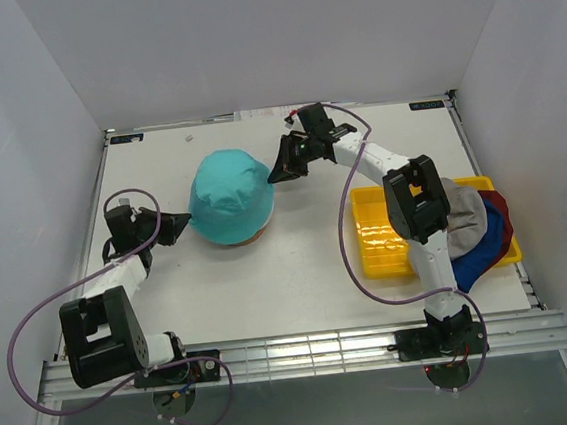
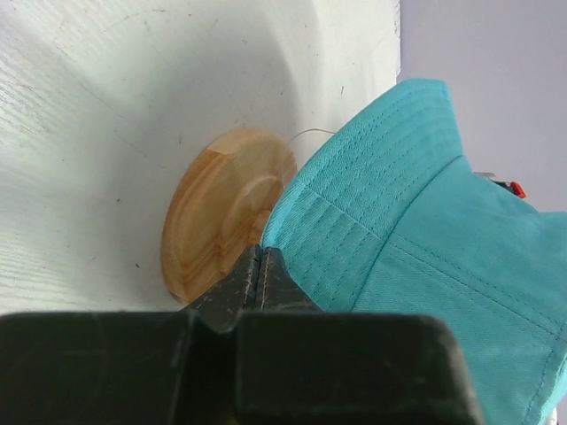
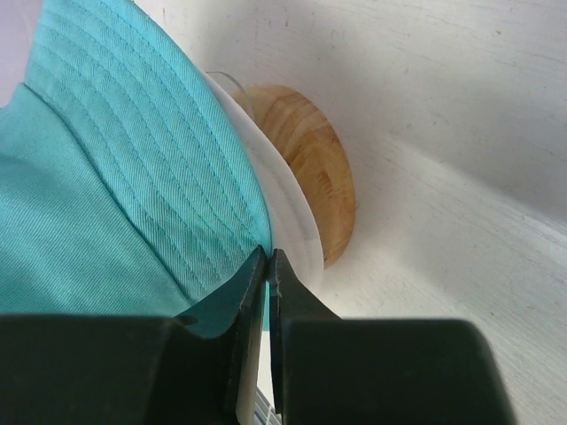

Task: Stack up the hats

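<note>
Hidden stuff first. The teal fabric bucket hat [image 1: 230, 196] sits over the round-headed wooden stand in the middle of the white table [image 1: 299, 271]. The stand's head is completely covered. All I get is its round wooden base [image 2: 221, 212], peeking out from under the brim in both wrist views and as a sliver in the top view.

On the far right, the right arm cuts across the yellow plastic tray [image 1: 376, 232] and the heap on it: a grey hat [image 1: 467, 213], a royal blue hat [image 1: 479, 259] and a dark red hat [image 1: 508, 234]. They're bunched together over the tray's right end, and I can't tell exactly how they overlap. The bottom of each wrist view is just blurry black claw body.

Claws: the left gripper [image 1: 179, 225] is at the teal brim's left edge. Up close its jaws are pressed tight with no gap, and the brim edge runs right into the tips, so it looks pinched on the fabric. The right gripper [image 1: 281, 164] is at the brim's far-right side. Its jaws are fully closed with no gap, clamped on the brim edge. A pale whitish layer [image 3: 283, 204] shows under that brim; I can't make out what it is.
</note>
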{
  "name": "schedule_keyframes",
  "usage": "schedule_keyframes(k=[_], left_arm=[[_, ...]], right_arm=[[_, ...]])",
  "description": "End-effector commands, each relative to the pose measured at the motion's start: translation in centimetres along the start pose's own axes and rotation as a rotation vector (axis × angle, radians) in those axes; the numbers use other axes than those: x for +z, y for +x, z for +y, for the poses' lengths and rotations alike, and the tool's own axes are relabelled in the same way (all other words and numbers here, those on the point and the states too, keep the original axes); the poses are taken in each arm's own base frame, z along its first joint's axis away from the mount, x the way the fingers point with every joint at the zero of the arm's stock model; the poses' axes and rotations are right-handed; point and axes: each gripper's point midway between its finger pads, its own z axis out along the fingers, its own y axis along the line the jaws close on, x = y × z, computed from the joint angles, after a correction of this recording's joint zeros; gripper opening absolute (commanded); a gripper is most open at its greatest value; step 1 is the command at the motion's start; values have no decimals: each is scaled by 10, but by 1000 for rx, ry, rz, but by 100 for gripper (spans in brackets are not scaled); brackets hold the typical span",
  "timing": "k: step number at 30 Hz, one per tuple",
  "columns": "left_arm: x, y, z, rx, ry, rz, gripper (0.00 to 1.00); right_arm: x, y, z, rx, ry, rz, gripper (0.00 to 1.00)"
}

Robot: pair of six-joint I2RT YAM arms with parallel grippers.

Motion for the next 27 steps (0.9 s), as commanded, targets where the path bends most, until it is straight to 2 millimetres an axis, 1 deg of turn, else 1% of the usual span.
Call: schedule_keyframes(k=[1,9,12,17,19,21,22,24,25,27], left_arm=[[4,-8,37,6,-142,-46,0],[8,-7,48,22,-175,-41,0],[8,-7,49,37,-172,-37,0],[7,-11,39,65,-157,-37,0],[6,-15,30,84,-141,-44,0],[4,-18,24,99,-140,-48,0],[2,-20,21,101,-149,-45,3],[0,-21,17,125,-150,-47,13],[-2,-21,16,127,-155,-45,26],[-5,-23,8,142,-138,-49,37]], right_arm=[[-8,-3,6,-30,1,-28,8],[-5,2,-4,-23,24,-15,8],[-4,5,-9,-23,35,-9,8],[-5,4,-8,-32,44,-14,8],[-7,1,-6,-33,43,-16,8],[-7,-1,-3,-38,42,-19,8],[-10,-5,1,-44,37,-27,8],[-11,-7,4,-48,37,-29,11],[-13,-10,8,-53,32,-37,15],[-15,-12,10,-53,33,-41,19]])
